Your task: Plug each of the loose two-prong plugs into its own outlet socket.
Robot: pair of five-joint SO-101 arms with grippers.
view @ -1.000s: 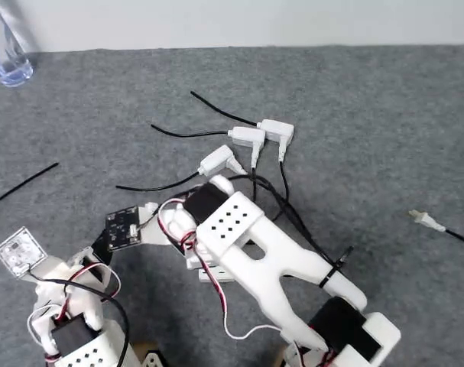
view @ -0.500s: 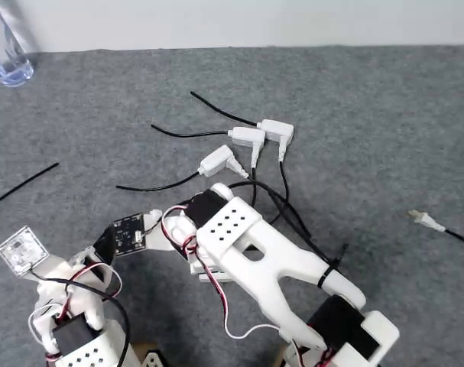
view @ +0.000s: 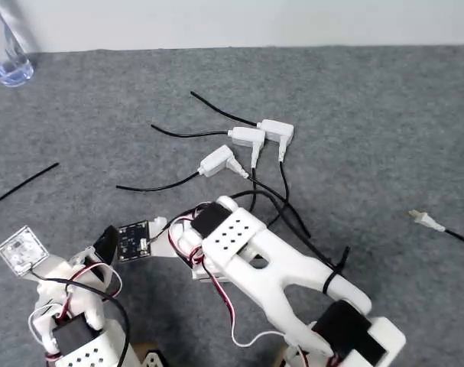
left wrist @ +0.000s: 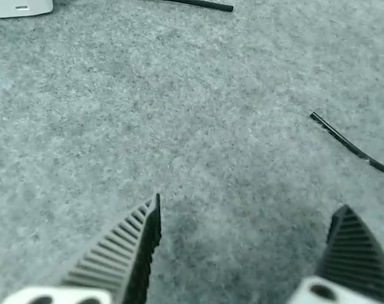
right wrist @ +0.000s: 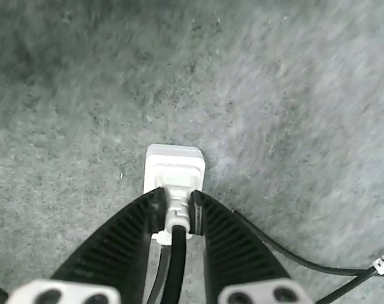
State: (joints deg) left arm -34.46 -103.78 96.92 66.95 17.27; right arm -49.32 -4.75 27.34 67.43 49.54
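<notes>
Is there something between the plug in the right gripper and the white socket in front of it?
Nothing visible stands between them. The right gripper holds the plug directly against the socket, with no object in between. Whether the prongs are inside cannot be seen.

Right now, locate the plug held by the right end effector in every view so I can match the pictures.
High view: hidden from above beneath the right arm.
Left wrist view: faces elsewhere, the open left end effector over grey mat, a black cable end nearby.
Right wrist view: the plug sits clamped in the right end effector, touching a white socket block.
Shared landmark: the grey mat.
</notes>
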